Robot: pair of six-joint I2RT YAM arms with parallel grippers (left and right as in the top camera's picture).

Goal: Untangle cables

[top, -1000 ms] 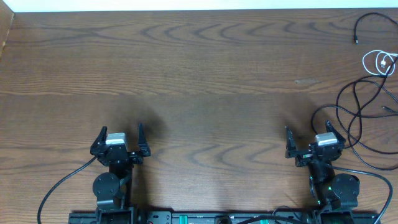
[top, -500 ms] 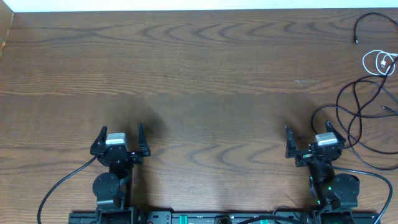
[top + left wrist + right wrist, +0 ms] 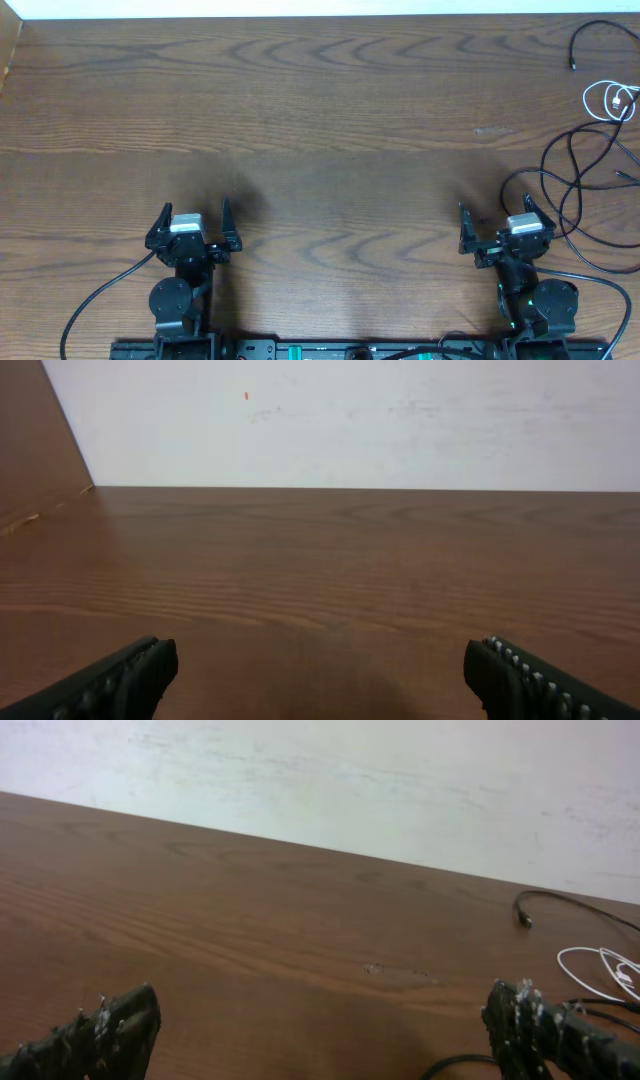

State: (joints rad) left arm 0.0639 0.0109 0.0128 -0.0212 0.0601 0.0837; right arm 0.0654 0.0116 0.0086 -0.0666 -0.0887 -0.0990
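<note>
Thin black cables [image 3: 574, 172] lie in loose crossing loops at the table's right edge, with one black end plug [image 3: 572, 65] near the far right corner. A short white cable [image 3: 606, 100] is coiled beside them. In the right wrist view the white cable [image 3: 598, 968] and a black plug [image 3: 524, 918] show at right. My right gripper [image 3: 497, 222] stands open just left of the black loops, nothing between its fingers. My left gripper [image 3: 193, 220] stands open at the front left, far from the cables. Both also show open in their wrist views [image 3: 320, 670] [image 3: 325, 1030].
The wooden table [image 3: 320, 130] stretches bare between the arms. A white wall [image 3: 350, 420] rises behind its far edge, and a wooden side panel [image 3: 30, 450] stands at the far left. Thick black cords [image 3: 100, 295] curve from each gripper's wrist outward to the front edge.
</note>
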